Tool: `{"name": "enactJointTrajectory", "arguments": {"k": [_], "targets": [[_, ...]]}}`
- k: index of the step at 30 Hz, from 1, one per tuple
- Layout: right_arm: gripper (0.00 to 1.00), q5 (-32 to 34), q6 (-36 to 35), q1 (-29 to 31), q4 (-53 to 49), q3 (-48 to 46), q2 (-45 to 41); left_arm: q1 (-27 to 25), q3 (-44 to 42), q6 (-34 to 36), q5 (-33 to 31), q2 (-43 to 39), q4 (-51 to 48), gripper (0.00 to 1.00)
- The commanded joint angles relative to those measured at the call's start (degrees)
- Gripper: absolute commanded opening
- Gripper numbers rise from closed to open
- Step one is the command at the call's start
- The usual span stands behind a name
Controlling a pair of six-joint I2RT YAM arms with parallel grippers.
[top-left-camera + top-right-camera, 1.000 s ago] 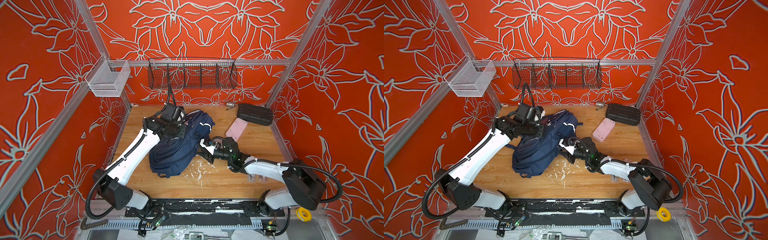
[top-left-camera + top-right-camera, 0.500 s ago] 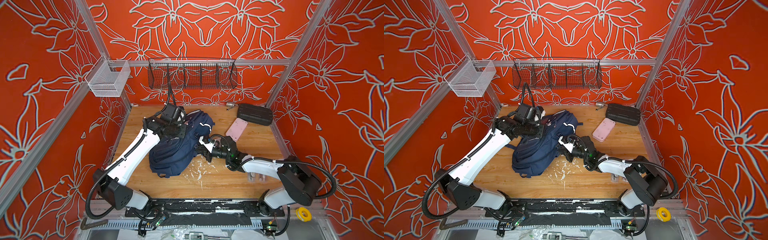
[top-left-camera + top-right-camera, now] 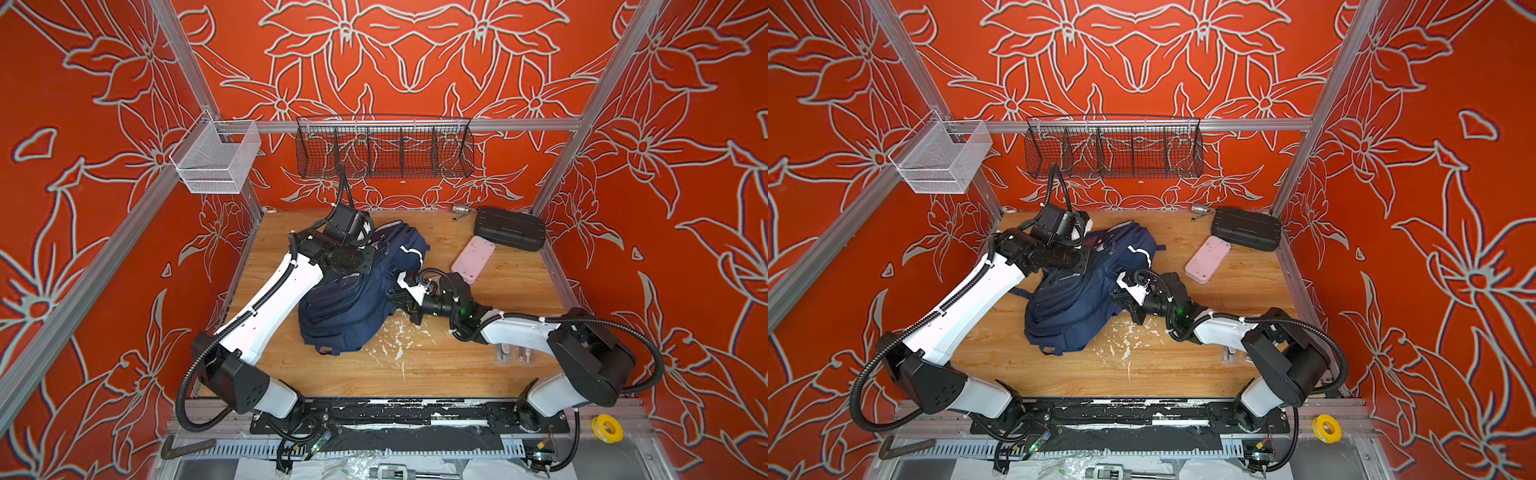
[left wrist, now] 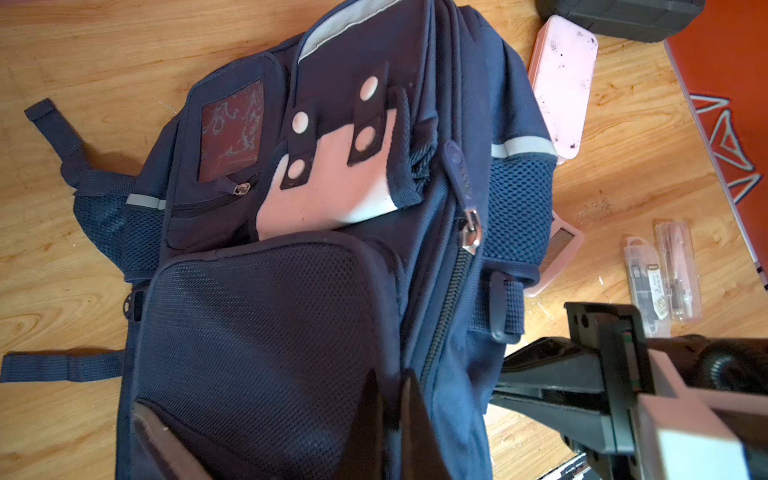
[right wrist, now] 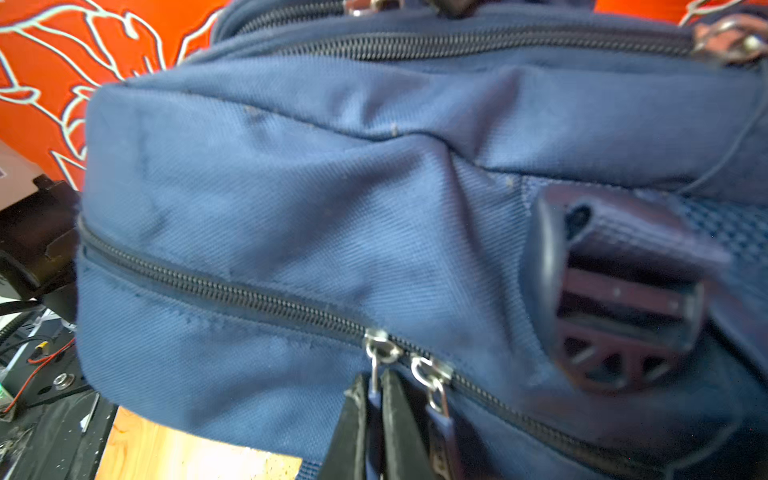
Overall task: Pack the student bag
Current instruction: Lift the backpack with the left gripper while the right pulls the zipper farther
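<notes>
we count one student bag (image 3: 353, 307). one black ribbed case (image 3: 510, 228) in the back right corner of the desk (image 3: 436, 374). two pink things: a flat pink case (image 3: 473, 259) beside it and a pink slab (image 4: 559, 249) half under the bag. two clear plastic packs near the right edge: the darker pack (image 4: 642, 282), the pinkish pack (image 4: 677, 270). two baskets above the back edge: a white mesh basket (image 3: 208, 174), a black wire basket (image 3: 384, 166). one metal tool (image 3: 460, 209) at the back edge, one yellow tape roll (image 3: 597, 430) beyond the front right corner.
</notes>
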Motion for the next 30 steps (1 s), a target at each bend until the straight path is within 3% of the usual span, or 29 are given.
{"name": "enactJointTrajectory", "arguments": {"k": [1, 6, 12, 15, 19, 24, 30], "targets": [[0.00, 1.70, -1.36, 0.47, -2.49, 1.89, -1.22, -0.54, 3.41, -2.77, -2.19, 0.00, 4.01, 0.00], [0.00, 11.87, -1.97, -0.68, -9.11, 4.61, -1.82, -0.43, 4.28, -11.83, -7.18, -0.56, -4.49, 0.00], [0.00, 2.66, -2.95, -6.40, -13.49, 14.01, 4.11, -0.43, -0.90, -29.06, -1.86, -3.41, -8.22, 0.00], [0.00, -1.72, -5.90, -7.48, -18.02, 19.25, 7.29, -0.42, -4.11, -33.98, 1.13, -4.23, -3.74, 0.00], [0.00, -5.26, -9.71, -7.13, -23.80, 22.81, 8.33, 2.02, -4.85, -36.54, -0.37, -2.47, 3.13, 0.00], [0.00, -1.77, -11.97, -4.09, -25.91, 19.00, 3.77, 10.15, -7.01, -43.64, 3.73, 0.04, 14.22, 0.00], [0.00, 3.98, -11.26, -0.20, -26.21, 14.22, -0.92, 11.18, -6.07, -47.75, -1.18, 1.42, 16.46, 0.00]]}}
